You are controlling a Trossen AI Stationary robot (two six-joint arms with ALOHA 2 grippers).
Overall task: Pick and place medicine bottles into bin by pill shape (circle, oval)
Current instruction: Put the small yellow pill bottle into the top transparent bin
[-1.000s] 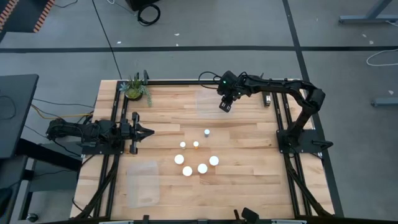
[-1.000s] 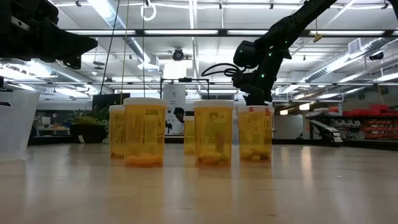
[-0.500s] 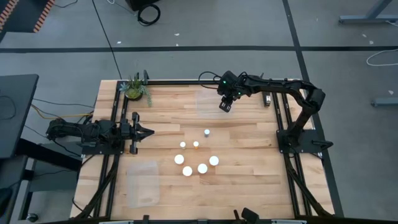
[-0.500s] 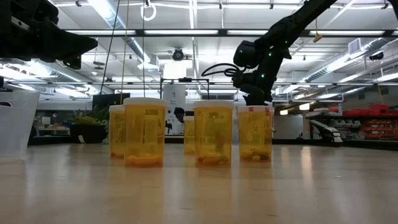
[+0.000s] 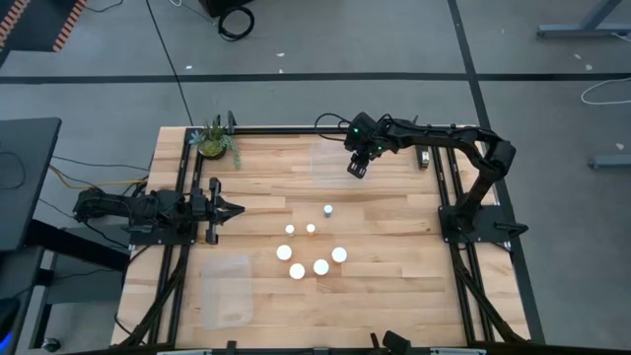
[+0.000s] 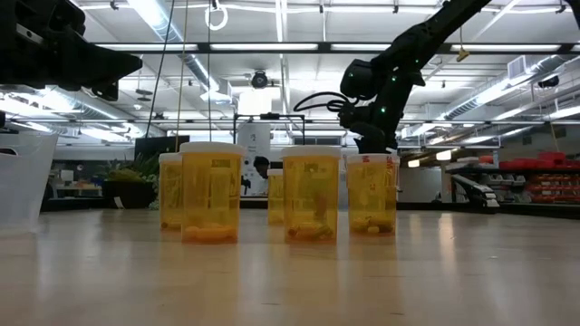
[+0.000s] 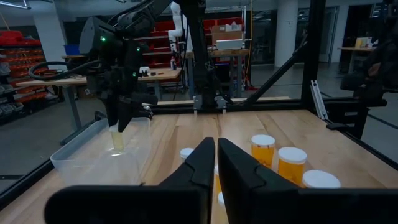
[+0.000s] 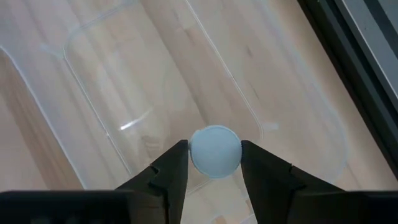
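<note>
My right gripper [image 5: 357, 169] is shut on a narrow white-capped medicine bottle [image 8: 214, 151] over the clear bin [image 5: 325, 163] at the table's far side. The left wrist view shows the bottle's orange body [image 7: 117, 138] below that gripper, between the bin's walls [image 7: 81, 163]. Several more white-capped bottles [image 5: 308, 248] stand upright on the table's middle; in the low view they show as orange bodies [image 6: 310, 195]. My left gripper [image 5: 235, 208] is shut and empty at the table's left, level with the table. My right gripper pinches the bottle's white cap [image 8: 214, 163] between its two fingers [image 8: 174, 167], one on either side. The fingers come from above and point down. The bottle hangs upright below them inside the bin; I cannot tell whether its base touches the bin's floor.
A second clear bin [image 5: 225, 289] lies at the table's near left. A green potted plant [image 5: 213, 141] stands at the far left corner. Black frame rails [image 5: 444, 187] run along the table's sides.
</note>
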